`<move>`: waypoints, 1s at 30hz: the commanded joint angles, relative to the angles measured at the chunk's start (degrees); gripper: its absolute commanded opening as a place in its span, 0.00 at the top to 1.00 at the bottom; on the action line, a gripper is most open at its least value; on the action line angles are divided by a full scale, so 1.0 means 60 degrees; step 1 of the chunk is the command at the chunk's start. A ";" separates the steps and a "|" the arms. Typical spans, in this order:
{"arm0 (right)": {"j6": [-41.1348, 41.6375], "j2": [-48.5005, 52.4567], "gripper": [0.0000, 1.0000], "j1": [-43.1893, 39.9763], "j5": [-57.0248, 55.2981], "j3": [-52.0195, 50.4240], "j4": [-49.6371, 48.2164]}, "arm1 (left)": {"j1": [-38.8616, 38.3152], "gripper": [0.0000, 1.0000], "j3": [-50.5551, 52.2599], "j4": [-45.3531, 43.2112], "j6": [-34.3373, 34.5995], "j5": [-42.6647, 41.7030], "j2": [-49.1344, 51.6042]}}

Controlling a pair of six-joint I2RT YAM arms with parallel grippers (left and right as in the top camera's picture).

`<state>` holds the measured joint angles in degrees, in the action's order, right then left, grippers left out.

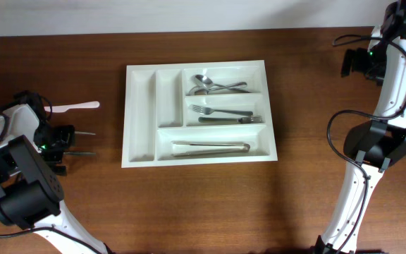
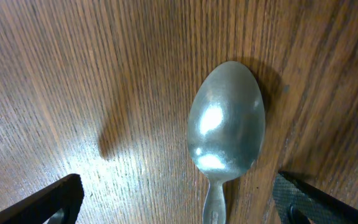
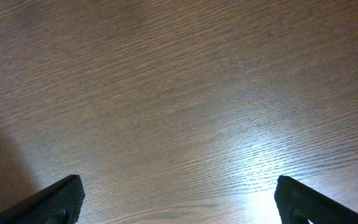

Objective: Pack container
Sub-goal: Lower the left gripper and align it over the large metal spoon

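The white container [image 1: 139,92] lies at the table's middle. Its upper right compartment holds metal spoons [image 1: 213,86], the one below holds forks [image 1: 220,111], and the long bottom one holds tongs [image 1: 210,147]. The two narrow upright compartments at its left are bare. My left gripper [image 1: 76,142] is left of the tray. In the left wrist view it [image 2: 179,202] is open and low over the table, with a metal spoon [image 2: 227,121] lying on the wood and its handle running between the jaws. My right gripper [image 1: 354,63] is at the far right, open and empty over bare wood [image 3: 179,199].
A white plastic utensil [image 1: 76,106] lies on the table just behind the left gripper. The right arm's base and cables [image 1: 379,144] stand at the right edge. The left arm's base [image 1: 20,187] fills the front left corner.
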<state>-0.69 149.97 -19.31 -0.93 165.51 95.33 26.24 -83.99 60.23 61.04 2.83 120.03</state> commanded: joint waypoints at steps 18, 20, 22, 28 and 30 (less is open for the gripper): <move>-0.0066 -0.0219 0.01 -0.0036 0.0087 -0.0062 -0.0029 | 0.0047 0.01 0.0346 -0.0455 -0.0911 0.0197 0.0299; -0.0066 -0.0219 0.01 -0.0036 0.0087 -0.0062 -0.0025 | 0.0051 0.01 0.0517 -0.0506 -0.0907 0.0164 0.0299; -0.0066 -0.0219 0.01 -0.0036 0.0087 -0.0062 -0.0029 | 0.0047 0.01 0.0696 -0.0608 -0.0914 0.0164 0.0299; -0.0066 -0.0219 0.01 -0.0036 0.0087 -0.0062 -0.0025 | 0.0047 0.03 0.1173 -0.1355 -0.1275 -0.0459 0.0299; -0.0066 -0.0219 0.01 -0.0036 0.0087 -0.0062 -0.0029 | 0.0047 0.04 0.1282 -0.1370 -0.0918 -0.0477 0.0299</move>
<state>-0.67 149.97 -19.31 -0.93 165.51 95.33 26.81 -79.99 52.56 55.20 1.76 118.17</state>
